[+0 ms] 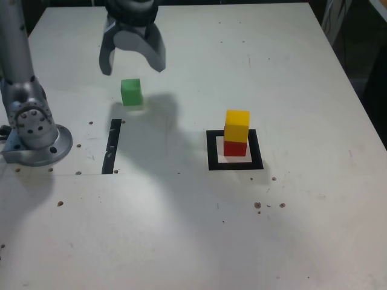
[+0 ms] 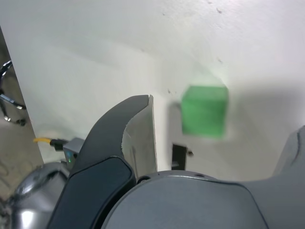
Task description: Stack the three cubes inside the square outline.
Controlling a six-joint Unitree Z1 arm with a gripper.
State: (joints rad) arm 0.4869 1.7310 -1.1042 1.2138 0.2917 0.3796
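With the yellow cube [image 1: 236,125] already on the red cube [image 1: 235,148] inside the square outline [image 1: 213,151], the third pick seems in hand; the jaws [image 1: 133,67] stand wide apart above the green cube [image 1: 131,92]; next, presumably, centre, lower and grip it.

In the exterior view, the gripper [image 1: 132,59] has its upper part cut off by the far edge, and the arm's column [image 1: 15,48] runs out past the left edge. The far-left corner of the counter [image 1: 302,211] is clear of the arm; its near side runs out of the picture. In the wrist view, the green cube [image 2: 205,112] is blurred, the right-hand finger is cut off by the picture's edge, and the gripper's body covers part of the black strip [image 2: 179,156].
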